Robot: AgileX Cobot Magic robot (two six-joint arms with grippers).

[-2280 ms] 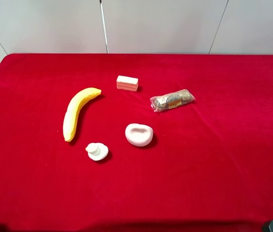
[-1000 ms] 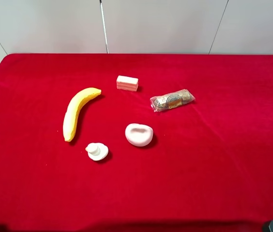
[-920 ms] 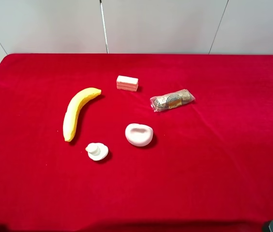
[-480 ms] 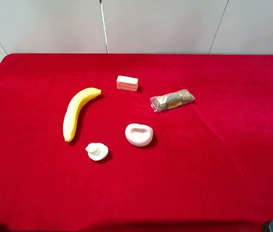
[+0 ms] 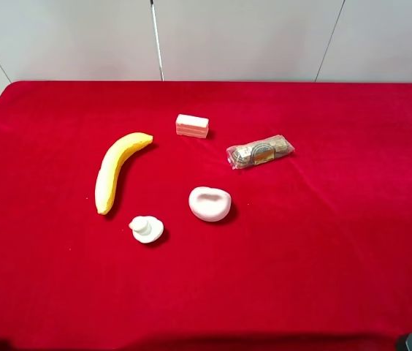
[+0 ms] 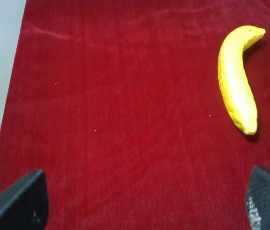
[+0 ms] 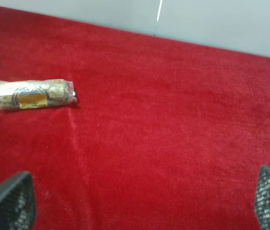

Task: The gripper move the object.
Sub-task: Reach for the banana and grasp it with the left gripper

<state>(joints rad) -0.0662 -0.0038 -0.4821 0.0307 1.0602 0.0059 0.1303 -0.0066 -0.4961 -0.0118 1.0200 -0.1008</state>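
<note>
The long yellow banana (image 5: 115, 170) lies on the red tablecloth at the left-middle, its paler end towards the front. It also shows in the left wrist view (image 6: 238, 91), far ahead of my left gripper (image 6: 142, 211). That gripper's two black fingertips (image 6: 17, 201) stand wide apart, open and empty. My right gripper (image 7: 140, 206) is open and empty too, with its fingertips (image 7: 8, 201) at the frame corners. In the high view only dark bits of the arms show at the bottom corners.
A clear-wrapped snack packet (image 5: 260, 151) lies at the middle right and shows in the right wrist view (image 7: 32, 94). A white heart-shaped dish (image 5: 210, 203), a small white piece (image 5: 146, 229) and a pink-white block (image 5: 192, 126) lie near the banana. The table's left edge (image 6: 10, 72) is close to the left gripper.
</note>
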